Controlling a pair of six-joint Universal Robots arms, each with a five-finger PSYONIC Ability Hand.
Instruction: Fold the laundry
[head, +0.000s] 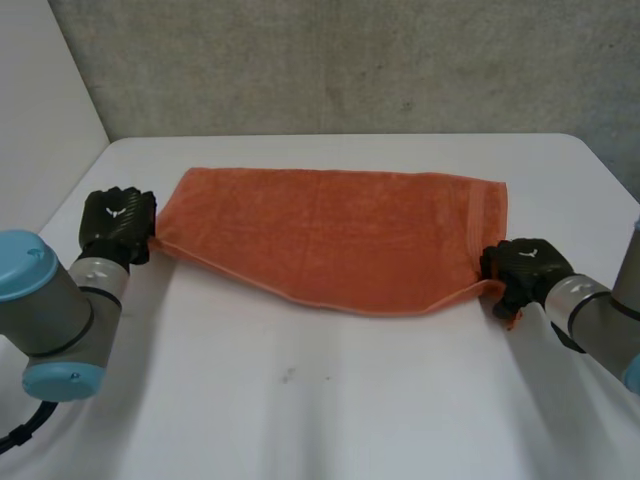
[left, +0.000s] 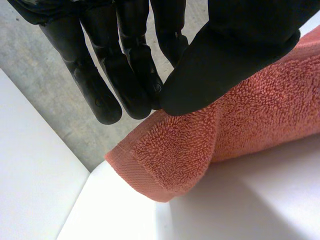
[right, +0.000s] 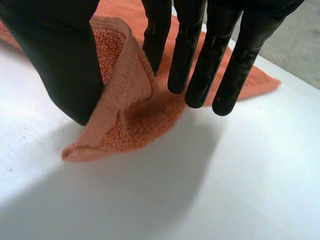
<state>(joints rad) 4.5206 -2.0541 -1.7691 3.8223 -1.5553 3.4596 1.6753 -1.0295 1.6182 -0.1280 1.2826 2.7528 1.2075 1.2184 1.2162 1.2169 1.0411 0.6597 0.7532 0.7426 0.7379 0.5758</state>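
Orange towel (head: 330, 235): terry cloth, thick looped pile, rough and matt, with a flatter woven band along its hem. The tabletop (head: 330, 400) is white and smooth, barely any shine. Left hand (head: 118, 222) and right hand (head: 525, 268) look like black plastic, smooth, dully glossy. Behind them, a grey wall (head: 350, 60) — coarse, concrete-like.

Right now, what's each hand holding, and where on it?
Only the left hand holds the orange towel: it pinches its near left corner; the right hand is half open around its near right corner.
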